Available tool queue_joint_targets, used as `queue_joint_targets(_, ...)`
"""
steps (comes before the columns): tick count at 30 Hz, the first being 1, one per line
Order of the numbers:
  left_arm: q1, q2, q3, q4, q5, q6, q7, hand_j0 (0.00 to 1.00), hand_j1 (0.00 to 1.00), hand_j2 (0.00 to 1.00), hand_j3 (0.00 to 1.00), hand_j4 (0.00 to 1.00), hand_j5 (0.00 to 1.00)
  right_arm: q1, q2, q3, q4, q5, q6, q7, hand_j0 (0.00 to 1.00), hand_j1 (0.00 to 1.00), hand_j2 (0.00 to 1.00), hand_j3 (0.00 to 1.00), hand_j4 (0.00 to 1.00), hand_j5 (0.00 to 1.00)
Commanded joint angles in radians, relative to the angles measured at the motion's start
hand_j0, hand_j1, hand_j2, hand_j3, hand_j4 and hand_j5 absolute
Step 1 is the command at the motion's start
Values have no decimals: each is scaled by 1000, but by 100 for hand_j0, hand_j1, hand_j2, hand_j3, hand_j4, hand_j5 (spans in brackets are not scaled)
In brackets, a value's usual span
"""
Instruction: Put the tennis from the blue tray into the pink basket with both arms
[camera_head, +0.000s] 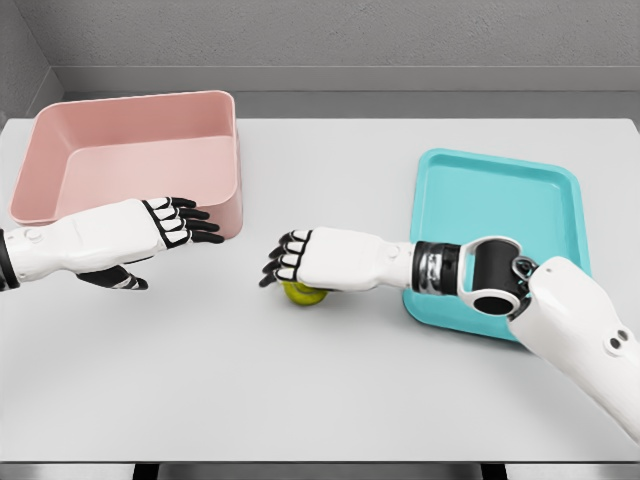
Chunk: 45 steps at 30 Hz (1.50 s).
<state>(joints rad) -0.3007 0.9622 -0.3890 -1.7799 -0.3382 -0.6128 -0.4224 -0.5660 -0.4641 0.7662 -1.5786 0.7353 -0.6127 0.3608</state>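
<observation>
Grey walls backed a pale grey tabletop (330, 400) carrying a glossy pink basket (60, 150) with rounded corners and a shallow blue tray (500, 190). Between them the right robot hand (305, 258) reached left, palm down, fingers curled over a yellow-green tennis ball (303, 293) that sat on the tabletop outside the tray. The left robot hand (150, 232) hovered just before the basket, fingers extended and relaxed, holding nothing

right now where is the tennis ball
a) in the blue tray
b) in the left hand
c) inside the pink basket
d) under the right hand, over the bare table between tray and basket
d: the tennis ball shows beneath the right hand, left of the blue tray and outside the pink basket.
</observation>
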Motion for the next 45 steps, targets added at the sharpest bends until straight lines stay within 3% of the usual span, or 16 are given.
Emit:
queue_joint_targets(1, 0, 1, 1, 0, 7, 2, 1, 100, 100, 100, 100, 100, 100, 0, -16, -19, -4, -11, 2, 15, 99, 99, 99, 99, 99, 99)
queue_joint_targets(6, -2, 1, 1, 0, 7, 2, 1, 100, 100, 100, 100, 100, 100, 2, -97, -130, -44, -19, 2, 15, 100, 100, 100, 100, 100, 100)
queue_joint_targets(8, -2, 1, 1, 0, 7, 2, 1, 100, 100, 100, 100, 100, 100, 5, -146, -218, -101, -25, 2, 14, 100, 100, 100, 100, 100, 100)
queue_joint_targets(9, -3, 0, -1, 0, 5, 2, 1, 100, 100, 100, 100, 100, 100, 9, -192, -274, -149, -62, 2, 12, 100, 100, 100, 100, 100, 100)
queue_joint_targets(13, -11, -53, -25, -1, -53, 2, -1, 100, 100, 100, 100, 100, 100, 112, -326, -561, -189, -329, 2, 9, 100, 100, 100, 100, 100, 100)
queue_joint_targets(15, -14, -117, -53, -6, -134, 2, -1, 100, 100, 100, 100, 100, 100, 167, -337, -659, -189, -451, 2, 6, 99, 99, 99, 99, 99, 99)
queue_joint_targets(18, -100, -168, -143, -4, -186, 2, -3, 100, 100, 100, 100, 100, 100, 259, -337, -766, -189, -533, 2, 1, 100, 100, 100, 100, 100, 100)
queue_joint_targets(22, -192, -212, -240, 8, -213, 2, -3, 100, 100, 100, 100, 100, 100, 396, -286, -820, -182, -534, 2, 1, 100, 100, 100, 100, 100, 100)
queue_joint_targets(24, -232, -227, -286, 11, -219, 2, -3, 100, 100, 100, 100, 100, 100, 480, -215, -872, -181, -519, 2, 14, 100, 100, 100, 100, 100, 100)
queue_joint_targets(28, -288, -266, -350, 63, -211, 2, -3, 100, 100, 100, 100, 100, 100, 495, -208, -875, -176, -513, 2, 12, 100, 100, 100, 100, 100, 100)
queue_joint_targets(30, -294, -290, -360, 89, -206, 2, -3, 100, 100, 100, 100, 100, 100, 512, -209, -877, -138, -511, 2, 14, 100, 100, 100, 100, 100, 100)
queue_joint_targets(33, -295, -290, -360, 89, -206, 2, -3, 100, 100, 100, 100, 100, 100, 512, -209, -877, -138, -511, 2, 14, 100, 100, 100, 100, 100, 100)
queue_joint_targets(34, -336, -316, -412, 126, -191, 2, -3, 100, 100, 100, 100, 100, 100, 523, -209, -869, -129, -510, 2, 14, 100, 100, 100, 100, 100, 100)
queue_joint_targets(45, -347, -352, -432, 162, -159, 2, -1, 100, 100, 100, 100, 100, 100, 523, -211, -869, -116, -507, 2, 14, 100, 100, 100, 100, 100, 100)
